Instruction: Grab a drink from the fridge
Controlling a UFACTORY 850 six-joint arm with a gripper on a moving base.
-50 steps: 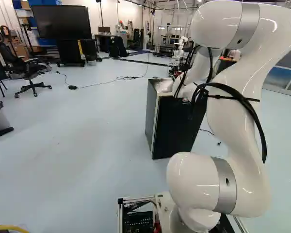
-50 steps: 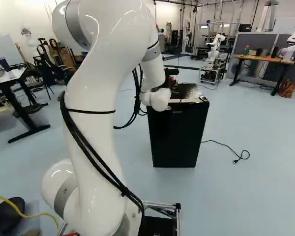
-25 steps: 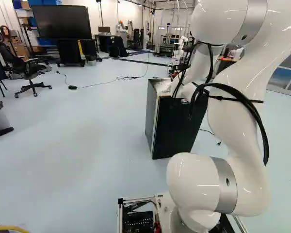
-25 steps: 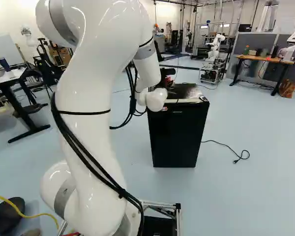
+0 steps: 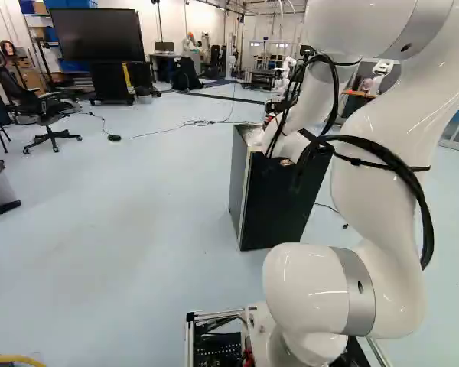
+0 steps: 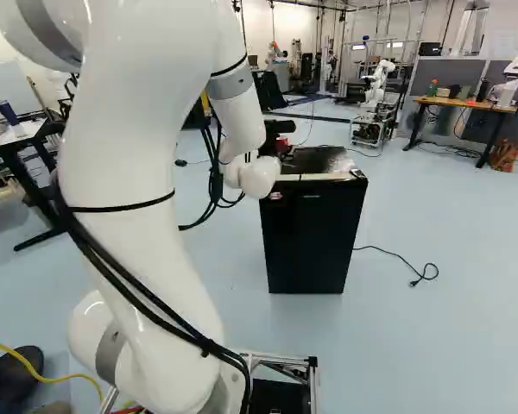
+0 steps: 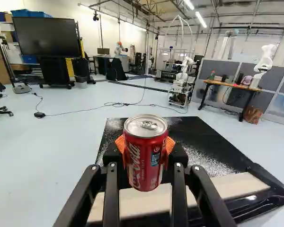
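Observation:
My gripper (image 6: 287, 155) is partly hidden behind the white wrist in the right base view, over the left part of the black fridge's top. In the wrist view the gripper (image 7: 146, 153) is shut on a red drink can (image 7: 143, 161), with an orange pad against either side. The can is upright, its silver lid and pull tab uppermost. Beneath and beyond it lies the fridge's dark, speckled top (image 7: 199, 142), with a pale strip along the near edge. The black fridge (image 6: 311, 241) stands on the floor, its front closed.
A power cable (image 6: 397, 257) runs over the floor right of the fridge. Farther off are another robot (image 6: 380, 82) on a wheeled frame, a wooden-topped desk (image 6: 466, 103) and a large screen (image 5: 96, 34). An office chair (image 5: 42, 115) stands at the left.
My wrist has shifted left across the fridge in the right base view, with the gripper and can. The upper arm swings outward, left there and right in the left base view. The base stays put.

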